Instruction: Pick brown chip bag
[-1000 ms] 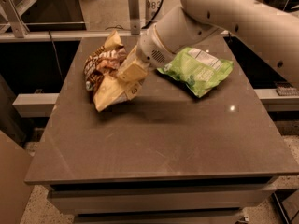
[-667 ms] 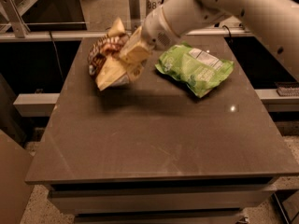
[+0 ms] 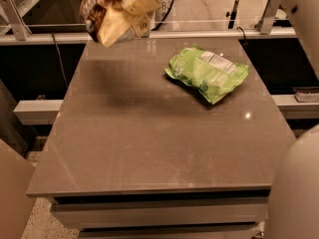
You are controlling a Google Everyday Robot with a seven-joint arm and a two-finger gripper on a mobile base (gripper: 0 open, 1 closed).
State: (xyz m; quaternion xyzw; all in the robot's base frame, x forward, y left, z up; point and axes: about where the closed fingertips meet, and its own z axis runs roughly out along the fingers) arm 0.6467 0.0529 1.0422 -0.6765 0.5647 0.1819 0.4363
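Observation:
The brown chip bag [image 3: 110, 11], dark brown and tan-yellow, hangs in the air at the top left of the camera view, well above the grey table [image 3: 149, 133]. My gripper [image 3: 140, 1] is at the top edge of the view and is shut on the bag's right side. The bag's top is cut off by the edge of the view. A faint shadow of the bag lies on the table below.
A flat light-green bag with a white label [image 3: 207, 72] lies on the table's far right part. Metal rails [image 3: 209, 33] run behind the table. Part of my arm's pale casing [image 3: 296, 193] fills the lower right corner.
My gripper has lifted the brown chip bag off the table, up and toward the top of the view. The green bag has not moved.

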